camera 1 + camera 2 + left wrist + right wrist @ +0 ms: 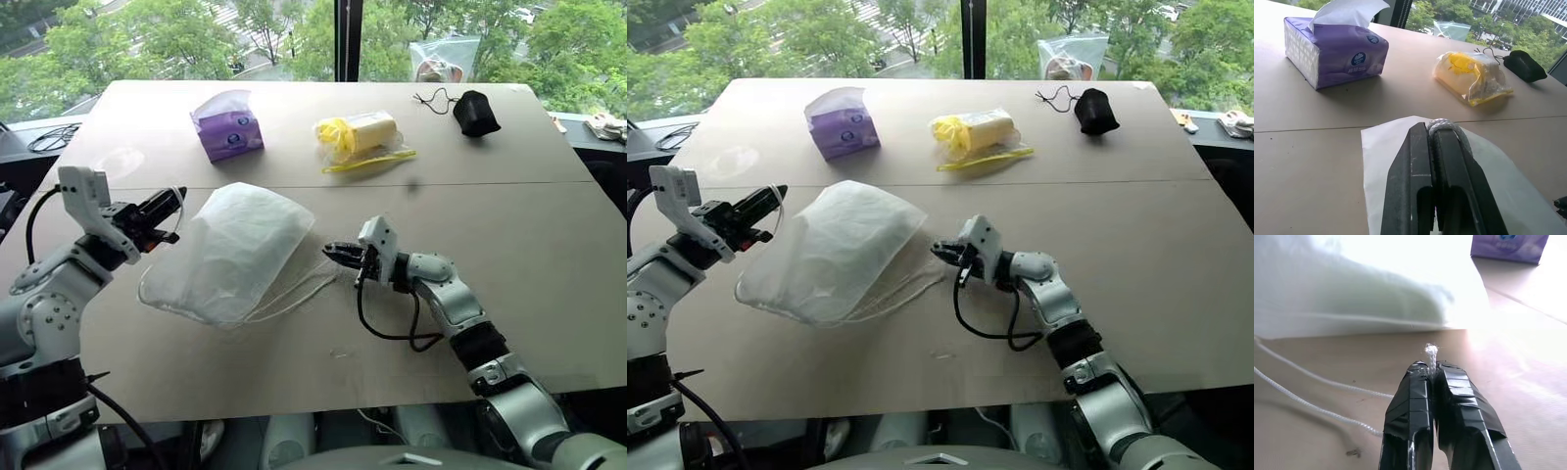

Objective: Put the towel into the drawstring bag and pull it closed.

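Right pincer (338, 254) clamped on cord (1430, 351) end; left pincer (168, 208) clamped on cord loop. Bag (235, 250) lies between them on desk (509, 245), long axis diagonal. Towel inside, pale green bulk. Pulling pincers apart should cinch mouth.

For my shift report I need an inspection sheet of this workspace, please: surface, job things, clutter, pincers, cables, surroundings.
Surface: tan table, seam across.
Job things: drawstring bag bulging, lying on the table, cords trailing; towel faintly visible inside.
Clutter: purple tissue pack, clear bag with yellow contents, black pouch.
Pincers: left pincer shut on a cord loop; right pincer shut on a cord end.
Cables: black cable at right wrist.
Surroundings: window, trees.
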`<action>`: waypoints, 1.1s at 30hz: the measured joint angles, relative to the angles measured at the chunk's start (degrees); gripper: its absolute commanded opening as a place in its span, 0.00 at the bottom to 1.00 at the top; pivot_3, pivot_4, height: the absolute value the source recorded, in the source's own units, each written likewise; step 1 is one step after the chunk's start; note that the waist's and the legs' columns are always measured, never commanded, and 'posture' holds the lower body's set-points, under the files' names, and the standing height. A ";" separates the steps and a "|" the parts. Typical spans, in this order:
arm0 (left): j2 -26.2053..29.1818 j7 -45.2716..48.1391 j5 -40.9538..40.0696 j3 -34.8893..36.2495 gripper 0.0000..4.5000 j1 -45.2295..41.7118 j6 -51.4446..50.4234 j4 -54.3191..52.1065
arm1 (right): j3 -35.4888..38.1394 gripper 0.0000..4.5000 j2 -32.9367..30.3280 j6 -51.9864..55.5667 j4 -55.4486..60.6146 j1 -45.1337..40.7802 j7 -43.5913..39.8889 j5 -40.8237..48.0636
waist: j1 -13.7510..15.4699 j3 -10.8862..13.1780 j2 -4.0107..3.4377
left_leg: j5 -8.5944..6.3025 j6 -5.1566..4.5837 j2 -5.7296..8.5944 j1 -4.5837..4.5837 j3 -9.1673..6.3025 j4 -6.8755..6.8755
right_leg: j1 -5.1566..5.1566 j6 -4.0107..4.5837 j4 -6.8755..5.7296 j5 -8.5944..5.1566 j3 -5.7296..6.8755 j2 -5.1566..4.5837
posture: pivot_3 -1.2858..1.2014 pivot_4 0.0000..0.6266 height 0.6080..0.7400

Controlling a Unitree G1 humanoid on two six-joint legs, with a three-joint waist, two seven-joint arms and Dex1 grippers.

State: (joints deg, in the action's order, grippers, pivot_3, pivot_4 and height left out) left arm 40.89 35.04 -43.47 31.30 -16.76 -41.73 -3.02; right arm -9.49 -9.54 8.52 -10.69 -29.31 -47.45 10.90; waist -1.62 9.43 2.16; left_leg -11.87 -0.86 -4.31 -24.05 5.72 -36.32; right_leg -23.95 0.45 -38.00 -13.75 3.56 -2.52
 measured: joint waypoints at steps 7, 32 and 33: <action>-0.09 -4.73 7.00 -1.46 0.00 -12.53 11.11 4.56 | 11.96 0.01 -13.01 3.68 8.92 -8.13 7.86 0.15 | 0.76 0.04 -0.07 | 0.14 -0.26 0.06 -0.03 -0.01 0.04 | -0.03 0.00 0.02 -0.01 0.02 0.18 | 0.52 0.24 1.00; 2.06 -2.71 21.96 -7.68 0.00 -29.43 41.66 37.75 | 24.96 0.01 -37.63 -11.85 -1.83 -5.29 22.54 -6.18 | 0.83 0.06 -0.02 | 0.33 0.00 0.08 -0.66 0.70 -0.12 | -0.67 -0.10 -0.02 0.01 -0.12 0.53 | 0.52 0.24 1.00; 1.68 -1.72 21.92 -8.36 0.00 -27.89 41.29 36.49 | 25.16 0.01 -37.39 -10.07 -0.64 -3.67 21.46 -4.84 | 0.81 0.06 -0.03 | 0.33 0.00 0.07 -0.63 0.71 -0.15 | -0.66 -0.10 -0.04 0.01 -0.12 0.54 | 0.52 0.24 1.00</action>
State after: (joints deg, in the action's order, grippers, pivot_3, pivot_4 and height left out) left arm 42.57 33.32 -21.55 22.93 -44.65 -0.44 33.47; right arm 15.67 -46.93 -1.55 -11.33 -32.98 -25.99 6.06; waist -0.81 9.49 2.13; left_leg -11.54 -0.86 -4.24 -24.68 6.43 -36.48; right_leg -24.61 0.35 -38.04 -13.75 3.45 -1.98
